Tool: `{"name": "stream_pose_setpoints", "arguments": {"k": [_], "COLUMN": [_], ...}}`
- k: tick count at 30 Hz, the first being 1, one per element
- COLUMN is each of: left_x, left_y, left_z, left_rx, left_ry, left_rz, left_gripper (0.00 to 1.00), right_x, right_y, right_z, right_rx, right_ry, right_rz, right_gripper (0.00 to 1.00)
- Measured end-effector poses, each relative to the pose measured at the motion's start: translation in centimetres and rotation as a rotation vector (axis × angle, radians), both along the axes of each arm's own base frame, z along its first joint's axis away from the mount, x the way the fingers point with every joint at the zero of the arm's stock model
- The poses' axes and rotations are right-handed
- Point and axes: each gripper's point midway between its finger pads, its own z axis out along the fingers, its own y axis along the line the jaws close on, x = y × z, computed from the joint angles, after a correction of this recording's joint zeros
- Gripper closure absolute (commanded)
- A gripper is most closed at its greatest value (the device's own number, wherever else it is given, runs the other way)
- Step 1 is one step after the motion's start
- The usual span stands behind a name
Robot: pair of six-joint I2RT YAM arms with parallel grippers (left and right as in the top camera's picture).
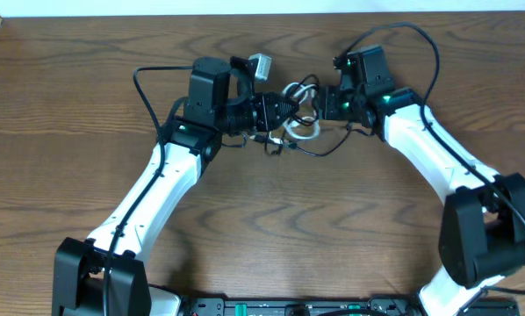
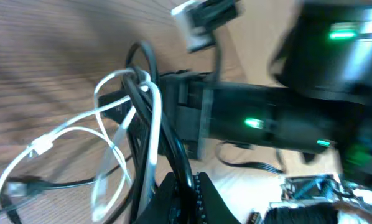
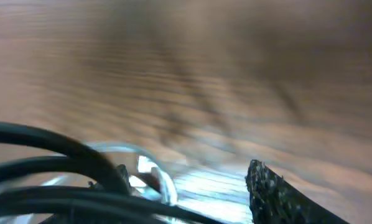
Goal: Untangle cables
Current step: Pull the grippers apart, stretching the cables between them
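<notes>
At the far middle of the brown wooden bench [image 1: 271, 228], my two end effectors meet almost nose to nose, with the tangle in the short gap between them. The thin white cord with small plug ends [image 1: 305, 130] droops in loops on the near side of that gap. The thin black cord [image 1: 320, 151] trails off below it toward my right arm.

From my left wrist, the white cord [image 2: 105, 134] fans out in open loops while the black cord [image 2: 150, 106] runs straight down through them into my left end effector [image 2: 185, 190]. That end effector looks narrowed onto the black strand. My right end effector [image 1: 326, 104] sits just beside the knot, and its own view is blurred, but it is part open.

I judge the bundle's long axis runs arm to arm. The next move should therefore be a pull apart along that line, led by my left.
</notes>
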Motion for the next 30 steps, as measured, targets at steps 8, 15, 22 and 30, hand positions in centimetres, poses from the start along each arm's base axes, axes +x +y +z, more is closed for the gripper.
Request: {"name": "stream_pose_setpoints", "arguments": {"k": [8, 15, 22, 30], "left_x": [1.7, 2.9, 3.7, 4.4], "left_y": [2.5, 5.6, 8.3, 12.0], "left_z": [3.2, 6.3, 6.5, 0.5], "left_rx": [-0.121, -0.229, -0.249, -0.095], "left_ry": [-0.081, -0.13, -0.104, 0.085], "left_rz": [-0.012, 0.001, 0.049, 0.241], "left_gripper": [0.93, 0.93, 0.93, 0.93], "right_x": [0.3, -0.1, -0.7, -1.8], "right_y": [-5.0, -8.0, -10.6, -14.0], "right_z": [-1.7, -2.4, -3.0, -3.6], "right_rx": [-0.072, -0.113, -0.141, -0.193], "right_ry": [0.071, 0.118, 0.163, 0.22], "right_rz": [-0.175, -0.251, -0.302, -0.341], "right_gripper": [0.44, 0.45, 0.45, 0.41]}}
